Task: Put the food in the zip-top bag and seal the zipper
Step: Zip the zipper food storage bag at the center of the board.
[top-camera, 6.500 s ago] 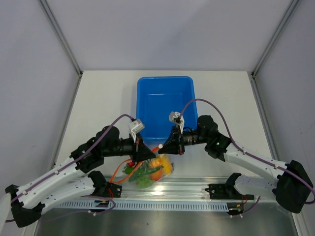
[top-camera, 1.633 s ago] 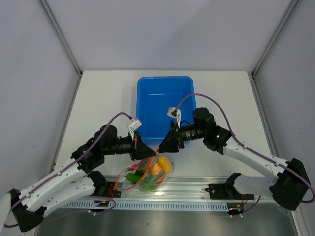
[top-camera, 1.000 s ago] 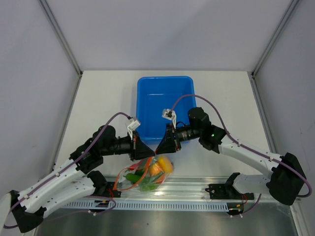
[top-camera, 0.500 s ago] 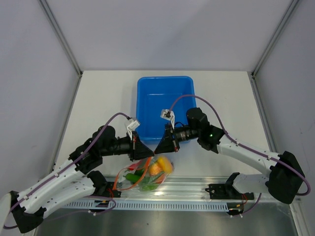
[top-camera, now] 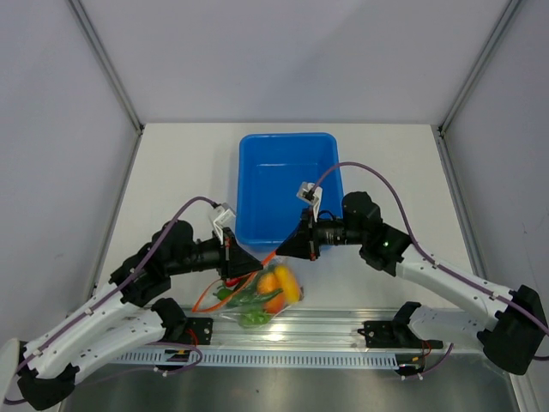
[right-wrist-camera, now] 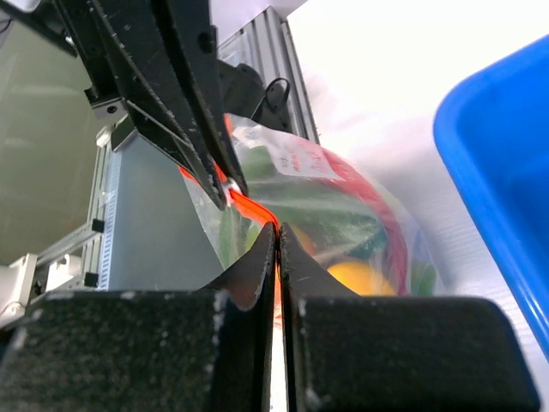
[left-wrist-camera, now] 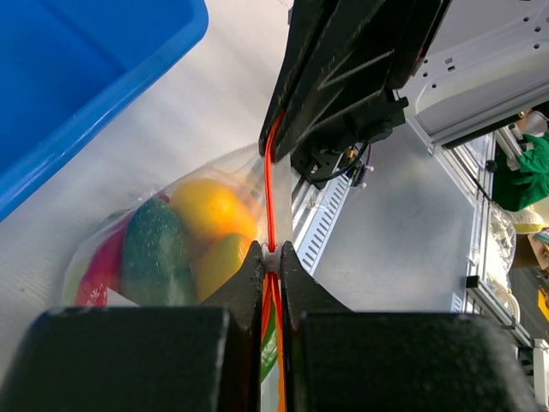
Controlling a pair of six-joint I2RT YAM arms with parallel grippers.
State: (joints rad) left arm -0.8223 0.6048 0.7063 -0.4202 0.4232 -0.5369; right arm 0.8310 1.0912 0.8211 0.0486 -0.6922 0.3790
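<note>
Your left pincer (left-wrist-camera: 270, 251) is pressed together on the zipper (left-wrist-camera: 268, 189), the orange-red strip running straight out from between its tips towards the right pincer (top-camera: 280, 252). That right pincer is likewise closed tight, pinching the same strip further along, so the zipper spans the short gap between your two sets of tips. The zip-top bag (top-camera: 256, 300) sits below and on the near side of both pincers, close to the near edge of the table (top-camera: 171, 172) and just in front of the near left corner of the blue bin (top-camera: 287, 184). Its mouth edge is up at the tips and its body bulges down and away from them. Inside the clear plastic you can see the food (top-camera: 276, 286): a yellow-orange piece nearest the right pincer, with green and red pieces beside it towards the left arm.
</note>
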